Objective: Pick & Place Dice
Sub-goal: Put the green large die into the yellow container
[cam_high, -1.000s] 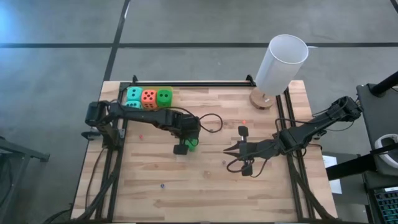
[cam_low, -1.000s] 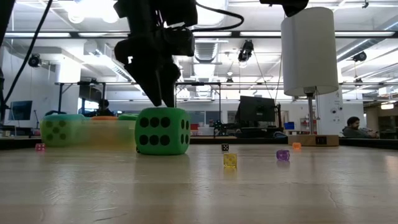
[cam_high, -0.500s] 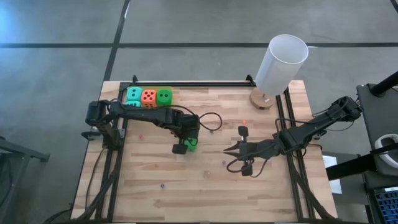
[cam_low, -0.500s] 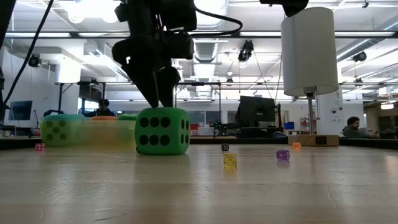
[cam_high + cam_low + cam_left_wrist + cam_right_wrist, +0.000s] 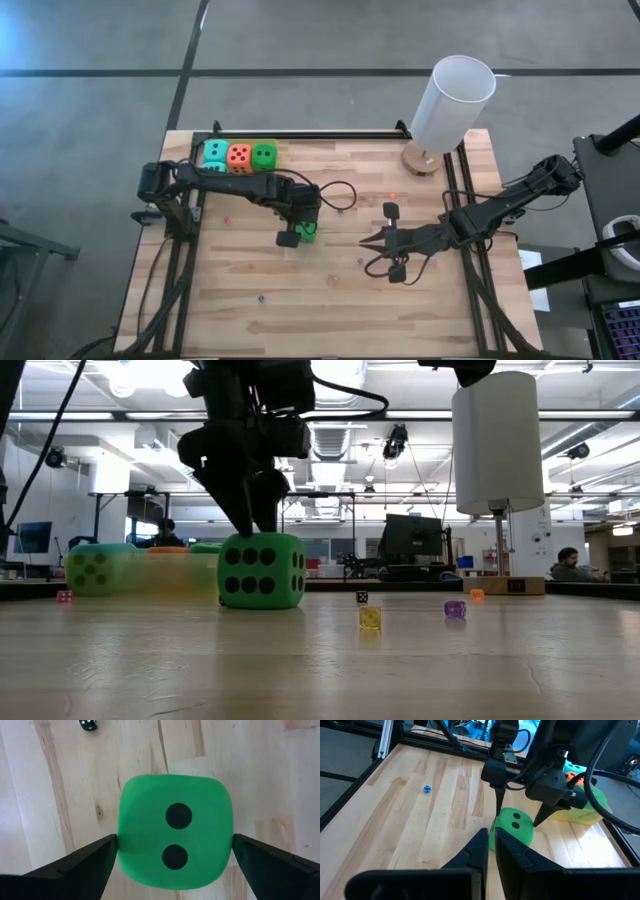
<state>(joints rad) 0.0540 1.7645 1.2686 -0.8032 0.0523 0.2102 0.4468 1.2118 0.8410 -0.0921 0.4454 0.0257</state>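
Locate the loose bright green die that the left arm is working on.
In the high view the bright green soft die sits mid-table, left of centre, between the open fingers of the left pincer, away from the dice row at the far edge.

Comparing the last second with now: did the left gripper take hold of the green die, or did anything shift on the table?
Almost nothing moved. The left gripper hangs open over the green die, a finger on either side, as before; in the low view its wrist has only edged slightly. The die has not shifted and is not lifted. The right gripper, shut, and the three dice at the table's far edge are unchanged.
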